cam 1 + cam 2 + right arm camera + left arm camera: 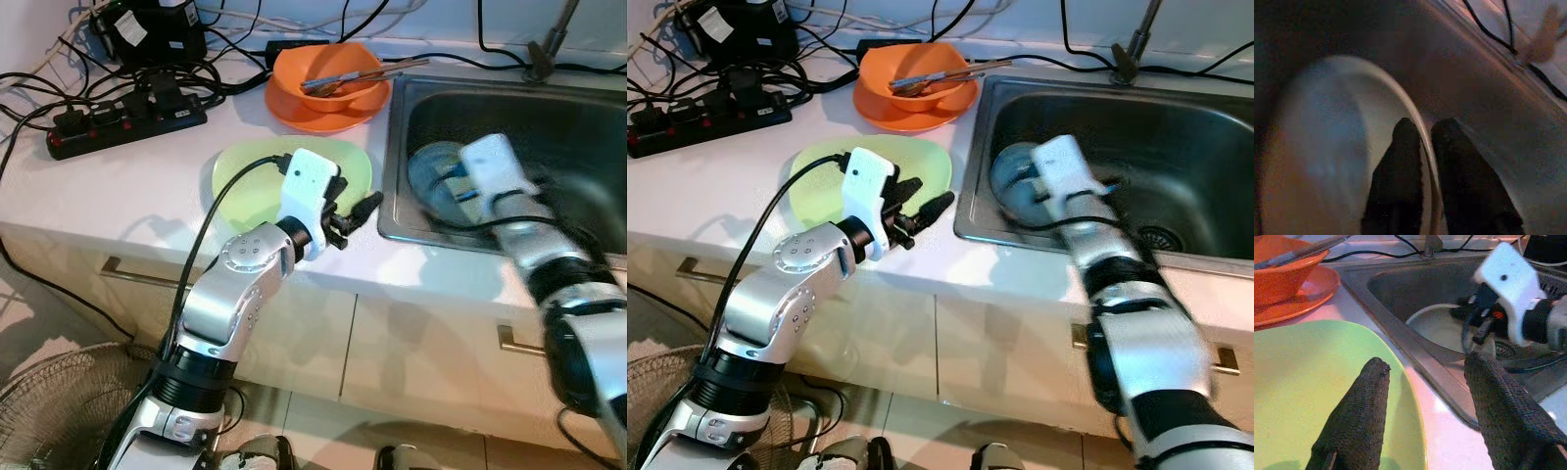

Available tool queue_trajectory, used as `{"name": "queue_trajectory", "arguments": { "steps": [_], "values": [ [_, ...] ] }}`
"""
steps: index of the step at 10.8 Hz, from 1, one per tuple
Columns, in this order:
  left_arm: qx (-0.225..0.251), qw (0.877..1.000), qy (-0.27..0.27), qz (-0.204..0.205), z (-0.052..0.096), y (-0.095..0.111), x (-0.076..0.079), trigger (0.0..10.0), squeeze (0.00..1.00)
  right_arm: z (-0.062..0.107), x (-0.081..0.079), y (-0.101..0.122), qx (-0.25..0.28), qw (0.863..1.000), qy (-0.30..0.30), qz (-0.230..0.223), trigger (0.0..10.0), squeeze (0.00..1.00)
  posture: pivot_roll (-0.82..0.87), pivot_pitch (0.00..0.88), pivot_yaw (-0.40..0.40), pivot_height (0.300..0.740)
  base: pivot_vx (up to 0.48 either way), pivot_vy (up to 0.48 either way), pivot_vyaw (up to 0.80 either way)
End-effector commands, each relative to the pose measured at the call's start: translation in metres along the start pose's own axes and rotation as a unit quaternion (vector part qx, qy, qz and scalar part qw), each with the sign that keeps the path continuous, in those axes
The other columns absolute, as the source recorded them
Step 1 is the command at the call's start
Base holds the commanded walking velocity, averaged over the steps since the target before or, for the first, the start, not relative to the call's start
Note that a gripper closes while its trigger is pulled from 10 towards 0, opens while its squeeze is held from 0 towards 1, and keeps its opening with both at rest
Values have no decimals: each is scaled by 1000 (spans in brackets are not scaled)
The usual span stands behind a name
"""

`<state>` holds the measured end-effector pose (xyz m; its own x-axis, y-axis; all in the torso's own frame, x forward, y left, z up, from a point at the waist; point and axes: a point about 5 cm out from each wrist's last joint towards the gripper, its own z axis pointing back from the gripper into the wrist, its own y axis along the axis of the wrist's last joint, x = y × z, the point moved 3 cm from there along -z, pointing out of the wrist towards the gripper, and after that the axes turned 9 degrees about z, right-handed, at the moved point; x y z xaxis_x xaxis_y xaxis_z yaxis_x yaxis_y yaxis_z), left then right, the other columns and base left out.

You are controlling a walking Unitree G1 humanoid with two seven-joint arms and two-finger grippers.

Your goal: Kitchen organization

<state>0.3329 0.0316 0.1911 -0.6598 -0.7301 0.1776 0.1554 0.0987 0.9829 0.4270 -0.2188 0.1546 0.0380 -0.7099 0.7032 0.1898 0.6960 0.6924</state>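
Hovering nearest the camera, the left pincer was seen with its black fingers spread apart and empty, poised over the near right edge of the round pale-green plastic plate on the white worktop. Just to its right lay the stainless-steel sink. Inside, the round pale grey-blue plate was tilted against the sink's left wall, its rim passing between the fingers of the right pincer, which were closed upon it. Being round, it showed no long axis. The right arm was judged nearer. Farther back stood the orange bowl holding utensils.
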Motion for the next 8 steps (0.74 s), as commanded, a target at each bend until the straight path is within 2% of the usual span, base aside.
{"name": "queue_trajectory", "arguments": {
  "steps": [1, 2, 5, 6, 7, 8],
  "values": [
    [-2, 1000, -3, -4, 3, 1, 1, 10000, 0, -1, 0, 5, 4, 1000, 5, 1, 10000, 894, 110, 62, 46, 740, 0, 0, 0],
    [-2, 1000, -2, -4, 3, 0, 1, 10000, 0, -1, 0, 5, 5, 1000, 4, 2, 10000, 0, 110, 66, 46, 740, 0, 0, 0],
    [-3, 1000, 0, -4, 2, 0, 0, 10000, 0, -1, 4, 9, 16, 1000, -6, -4, 10000, 0, 101, 71, 47, 740, 0, 0, 0],
    [5, 1000, 8, -6, 1, 2, -2, 10000, 0, -1, 14, 22, 51, 998, -28, -40, 10000, 0, 94, 77, 44, 740, 0, 0, 0],
    [25, 999, 29, -5, 1, 7, -8, 10000, 0, 1, 31, 45, 117, 985, -66, -110, 10000, 0, 82, 85, 42, 740, 0, 0, 0],
    [32, 999, 34, -5, 1, 9, -9, 10000, 0, 3, 37, 51, 138, 978, -81, -138, 10000, 0, 79, 88, 43, 740, 0, 0, 0]
  ]
}}
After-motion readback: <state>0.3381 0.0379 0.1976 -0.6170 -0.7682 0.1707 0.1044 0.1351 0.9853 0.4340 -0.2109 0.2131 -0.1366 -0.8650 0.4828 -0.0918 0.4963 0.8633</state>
